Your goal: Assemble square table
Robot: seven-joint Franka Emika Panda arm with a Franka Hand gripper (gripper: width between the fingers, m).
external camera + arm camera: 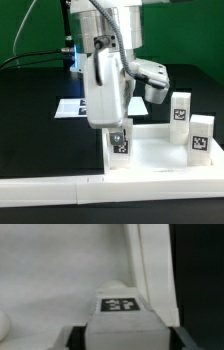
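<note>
The square tabletop (160, 152) is a white, matte plastic tray with a raised rim, lying flat on the black table (30, 110) near its front edge, close against the long white L-shaped rail (60, 190) that runs along that edge. Three stubby white legs stand upright on it, each blocky and bearing a black-and-white square tag: one (120, 143) at the tabletop's corner nearest the exterior view's left, and two more — (180, 111) and (201, 137) — close together at the side toward the exterior view's right. The gripper (119, 128) hangs straight down over the first leg, its fingers (70, 336) closed on that leg (122, 314) from both sides; the wrist view shows the tagged side of the leg between them, just beside the rim (150, 274) and a rounded corner hole. The tabletop's middle is smooth and bare. Behind the arm, the marker board (68, 108) lies flat on the table — well apart from the tray.
</note>
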